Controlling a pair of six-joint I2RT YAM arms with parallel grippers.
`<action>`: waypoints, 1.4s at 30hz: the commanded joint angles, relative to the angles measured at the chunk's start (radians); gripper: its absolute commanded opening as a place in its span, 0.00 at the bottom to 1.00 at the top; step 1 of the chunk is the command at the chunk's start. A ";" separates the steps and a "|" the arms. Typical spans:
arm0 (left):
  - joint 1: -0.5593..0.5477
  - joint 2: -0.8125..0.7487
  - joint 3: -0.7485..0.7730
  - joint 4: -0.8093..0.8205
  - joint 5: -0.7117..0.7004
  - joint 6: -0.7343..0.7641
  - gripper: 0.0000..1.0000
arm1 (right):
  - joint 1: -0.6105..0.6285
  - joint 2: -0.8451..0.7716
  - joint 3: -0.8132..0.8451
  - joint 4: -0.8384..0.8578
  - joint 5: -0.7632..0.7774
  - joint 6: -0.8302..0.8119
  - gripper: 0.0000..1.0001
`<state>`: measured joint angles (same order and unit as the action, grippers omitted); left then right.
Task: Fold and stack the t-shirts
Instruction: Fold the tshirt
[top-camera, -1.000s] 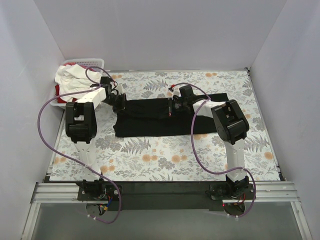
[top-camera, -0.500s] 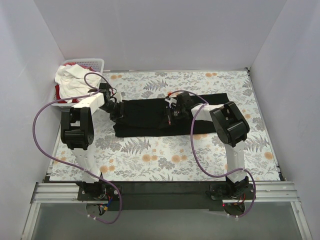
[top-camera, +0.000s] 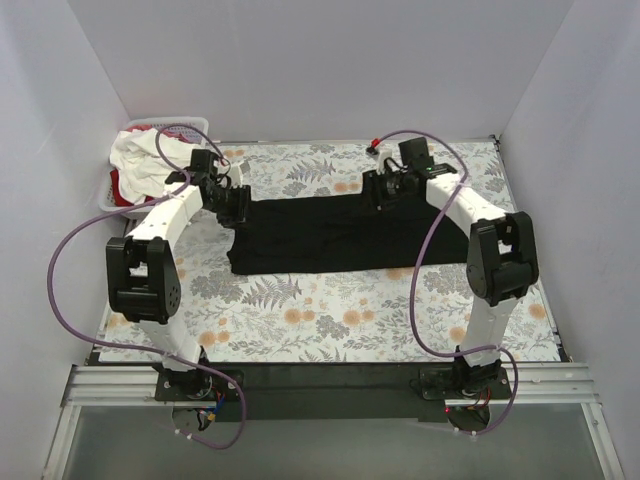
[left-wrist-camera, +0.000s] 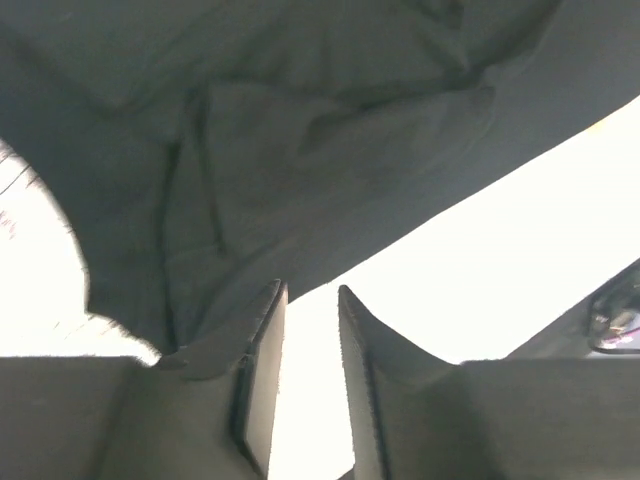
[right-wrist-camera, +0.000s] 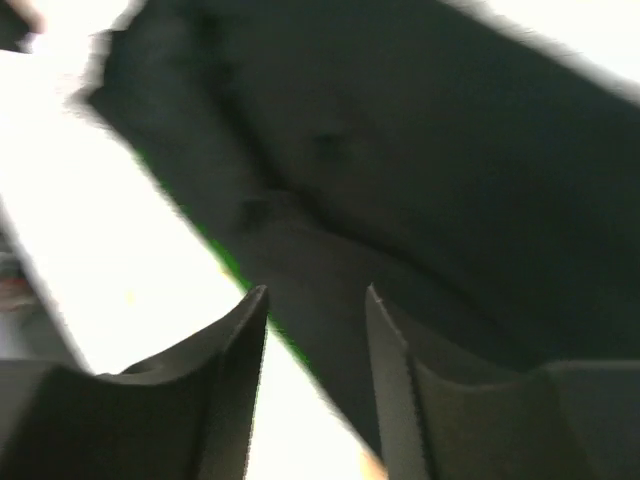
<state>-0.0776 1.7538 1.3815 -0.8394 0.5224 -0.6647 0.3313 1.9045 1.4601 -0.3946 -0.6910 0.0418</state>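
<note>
The black t-shirt (top-camera: 340, 235) lies spread flat across the middle of the table. My left gripper (top-camera: 236, 204) is at its far left corner. In the left wrist view the shirt (left-wrist-camera: 300, 150) lies just beyond the gripper (left-wrist-camera: 312, 290), whose fingers stand a narrow gap apart with only bright table between them. My right gripper (top-camera: 384, 190) is at the shirt's far edge, right of centre. In the right wrist view that gripper (right-wrist-camera: 315, 290) is open and empty over the shirt's edge (right-wrist-camera: 400, 150). White shirts (top-camera: 140, 152) and a red one (top-camera: 114, 185) are piled at the far left.
The white slotted basket (top-camera: 190, 125) stands in the far left corner, holding the shirt pile. The table has a floral cloth (top-camera: 330, 320). White walls close in the left, back and right sides. Purple cables loop from both arms.
The right gripper has left the shirt's middle and moved outward. The right arm swung back and right to the far edge, and the left gripper rose a little at the far left corner. The shirt now lies flatter.
</note>
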 joint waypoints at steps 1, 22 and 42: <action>-0.079 0.004 -0.004 0.055 -0.053 -0.016 0.25 | -0.077 -0.009 0.089 -0.180 0.209 -0.294 0.49; -0.254 0.277 0.060 0.092 -0.449 -0.141 0.24 | -0.207 0.320 0.312 -0.308 0.645 -0.574 0.28; -0.134 0.754 0.964 0.062 -0.435 0.070 0.29 | -0.014 -0.271 -0.328 -0.553 0.202 -0.579 0.29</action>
<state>-0.2218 2.4897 2.2101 -0.7937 0.1192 -0.6491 0.2584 1.7409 1.1240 -0.7834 -0.2481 -0.5583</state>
